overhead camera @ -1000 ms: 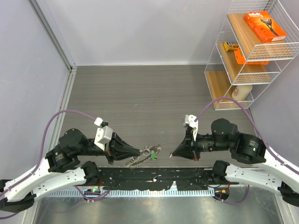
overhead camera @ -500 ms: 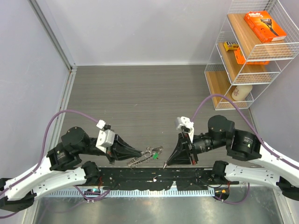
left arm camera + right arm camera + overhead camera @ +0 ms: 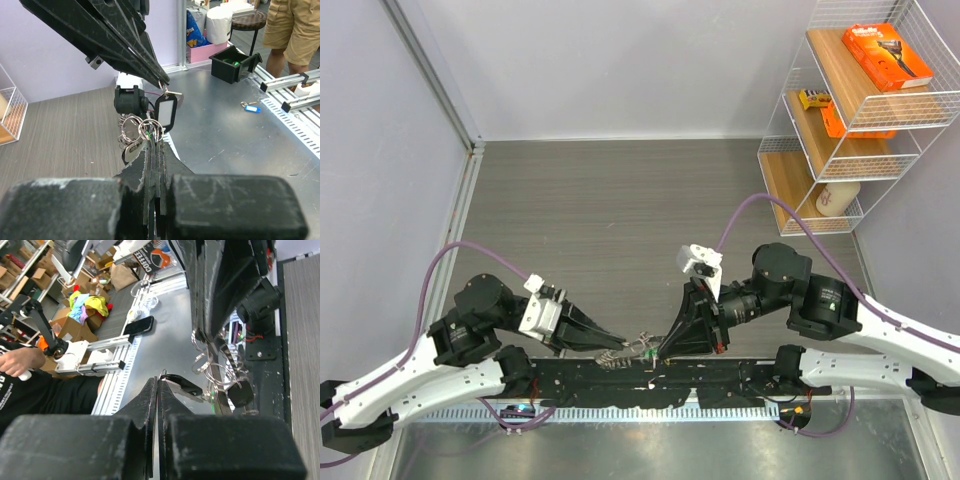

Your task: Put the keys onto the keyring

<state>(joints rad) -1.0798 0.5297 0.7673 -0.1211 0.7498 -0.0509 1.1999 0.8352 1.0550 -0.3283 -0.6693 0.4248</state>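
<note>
My left gripper (image 3: pixel 620 346) is shut on the keyring (image 3: pixel 145 129), a bunch of thin silver rings with several small keys and a bit of green (image 3: pixel 145 134). It hangs high above the black base plate (image 3: pixel 720 375) at the table's near edge. My right gripper (image 3: pixel 661 354) is shut on a key with a black, pale-labelled tag, pinching it by its top. In the left wrist view that key (image 3: pixel 165 113) dangles from the right fingertips (image 3: pixel 161 84), touching or just above the rings. In the right wrist view the keyring (image 3: pixel 210 365) hangs beside the key.
A white wire shelf (image 3: pixel 798 150) stands at the back right with orange boxes (image 3: pixel 887 55) and a bottle (image 3: pixel 837 196). Walls close the left and the back. Both arms' bases and cables crowd the near edge.
My right gripper has swung left and up with the key, right up to the keyring. My left gripper has moved slightly nearer the front edge, still holding the keyring.
</note>
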